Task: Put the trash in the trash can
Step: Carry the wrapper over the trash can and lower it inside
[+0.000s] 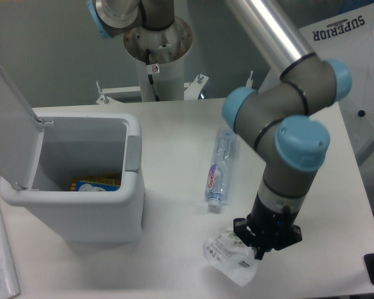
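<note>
I have the pincer at the pouch, at 5 o'clock over the tabletop [174, 205]; whether it pinches I cannot tell. The bottle [219, 168] lies at 12 o'clock from the pouch. I must get it toward 9 o'clock, to the open trash can [106, 212].

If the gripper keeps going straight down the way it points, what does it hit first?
The tabletop, if the gripper already holds the clear pouch by its right edge, with the table beneath; if not, perhaps the pouch. Whether it pinches I cannot tell. Depth is hard to judge from this single view.
</note>
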### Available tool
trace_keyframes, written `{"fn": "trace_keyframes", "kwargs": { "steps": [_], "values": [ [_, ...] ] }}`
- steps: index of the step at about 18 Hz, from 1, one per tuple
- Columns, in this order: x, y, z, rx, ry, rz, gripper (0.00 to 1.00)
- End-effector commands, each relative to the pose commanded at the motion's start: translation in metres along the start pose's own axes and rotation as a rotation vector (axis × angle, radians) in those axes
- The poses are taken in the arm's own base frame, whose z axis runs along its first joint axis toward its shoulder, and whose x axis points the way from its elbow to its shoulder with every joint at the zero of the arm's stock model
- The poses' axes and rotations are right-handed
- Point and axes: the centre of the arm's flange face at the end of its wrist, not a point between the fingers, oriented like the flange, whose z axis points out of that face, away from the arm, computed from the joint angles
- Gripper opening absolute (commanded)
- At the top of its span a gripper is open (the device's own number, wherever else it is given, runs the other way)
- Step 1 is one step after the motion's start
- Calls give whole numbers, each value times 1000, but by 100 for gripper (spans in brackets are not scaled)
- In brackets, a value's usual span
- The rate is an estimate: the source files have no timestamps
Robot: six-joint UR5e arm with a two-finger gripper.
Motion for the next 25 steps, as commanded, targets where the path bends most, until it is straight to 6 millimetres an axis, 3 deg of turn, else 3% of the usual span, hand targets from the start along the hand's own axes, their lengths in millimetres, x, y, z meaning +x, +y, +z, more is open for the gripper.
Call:
{"fn": "trace_keyframes", "kwargs": {
  "steps": [5, 9, 15, 20, 25],
  "values": [
    [37, -19, -68, 129, 71, -44, 0],
    [72, -29, -111, 205, 141, -82, 0],
    [155, -27, -163, 260, 223, -36, 0],
    [193, 3, -174, 239, 251, -23, 0],
    [207, 30, -159, 196, 273, -27, 0]
  ]
}}
